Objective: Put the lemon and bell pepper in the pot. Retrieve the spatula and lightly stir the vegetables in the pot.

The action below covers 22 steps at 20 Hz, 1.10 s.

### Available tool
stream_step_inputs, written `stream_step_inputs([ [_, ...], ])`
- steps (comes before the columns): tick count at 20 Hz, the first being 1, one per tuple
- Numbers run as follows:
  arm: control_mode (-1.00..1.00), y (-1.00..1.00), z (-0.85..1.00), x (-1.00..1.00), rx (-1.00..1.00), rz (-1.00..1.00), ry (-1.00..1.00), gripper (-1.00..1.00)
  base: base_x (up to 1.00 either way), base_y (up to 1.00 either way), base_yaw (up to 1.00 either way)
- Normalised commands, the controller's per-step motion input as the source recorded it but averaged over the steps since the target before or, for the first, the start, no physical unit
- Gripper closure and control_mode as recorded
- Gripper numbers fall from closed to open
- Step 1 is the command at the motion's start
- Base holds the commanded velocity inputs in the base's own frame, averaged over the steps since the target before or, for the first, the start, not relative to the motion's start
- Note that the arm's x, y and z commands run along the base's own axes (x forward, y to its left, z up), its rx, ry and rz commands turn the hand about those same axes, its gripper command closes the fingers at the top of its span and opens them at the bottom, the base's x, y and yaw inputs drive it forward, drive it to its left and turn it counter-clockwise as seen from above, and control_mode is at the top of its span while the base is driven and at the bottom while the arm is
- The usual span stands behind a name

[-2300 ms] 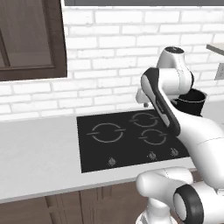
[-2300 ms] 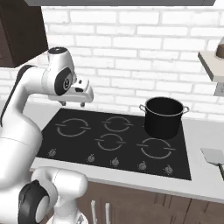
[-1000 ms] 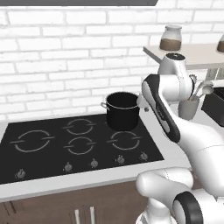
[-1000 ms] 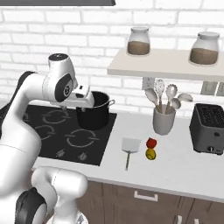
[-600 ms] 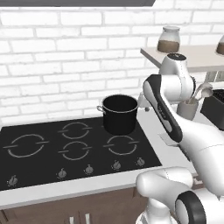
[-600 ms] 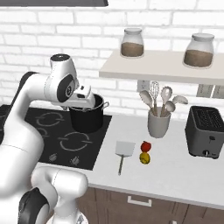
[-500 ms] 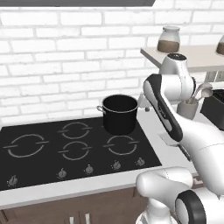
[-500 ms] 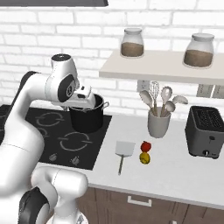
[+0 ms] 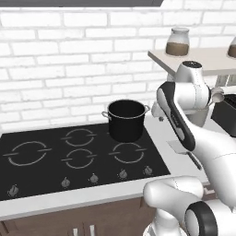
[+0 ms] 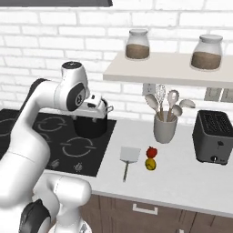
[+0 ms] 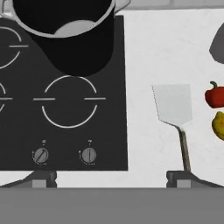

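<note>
**A:** What is laid out here, biggest things first?

**B:** A pale worktop [image 10: 191, 177] runs along a white brick wall, with a black hob [image 9: 69, 161] set into its left part. On the hob's far right burner stands the black pot [image 9: 126, 120], upright, nothing visible inside it. Right of the hob lies the spatula [image 10: 129, 159], blade toward the wall, handle toward the near edge. Just right of its blade sit the red bell pepper [image 10: 152, 152] and, nearer and touching it, the yellow lemon [image 10: 150, 164]. Farther right are a grey utensil cup [image 10: 164, 127] and a dark toaster [image 10: 215, 137].

**A:** And the pincer?

**B:** The pincer [image 11: 111, 178] hangs high above the hob's right edge, looking straight down. Its fingertips [image 11: 41, 178] stand as wide apart as they go, and it grips nothing.

**A:** How should the step in hand go?

**B:** Neither vegetable is in the pot, so picking one up likely comes first. The pincer should travel right, past the spatula, centre over one vegetable and descend straight. The two touch, so a finger needs to slip down on each free side without nudging the neighbour; round things roll easily.
</note>
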Motion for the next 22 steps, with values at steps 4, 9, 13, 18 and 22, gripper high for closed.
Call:
stream_step_inputs([
  [4, -1.00, -0.41, -0.14, 0.00, 0.02, -0.03, 0.00, -1.00, 0.00, 0.00, 0.00],
  [9, -1.00, -0.32, -0.12, 0.00, 0.03, 0.00, 0.00, -1.00, 0.00, 0.00, 0.00],
  [13, -1.00, -0.56, -0.44, 0.00, 0.00, -0.03, 0.05, -1.00, 0.00, 0.00, 0.00],
  [18, -1.00, -1.00, -0.76, 0.00, -0.02, -0.10, 0.06, -1.00, 0.00, 0.00, 0.00],
  [22, -1.00, -0.95, -0.76, 0.00, -0.03, -0.07, 0.02, -1.00, 0.00, 0.00, 0.00],
])
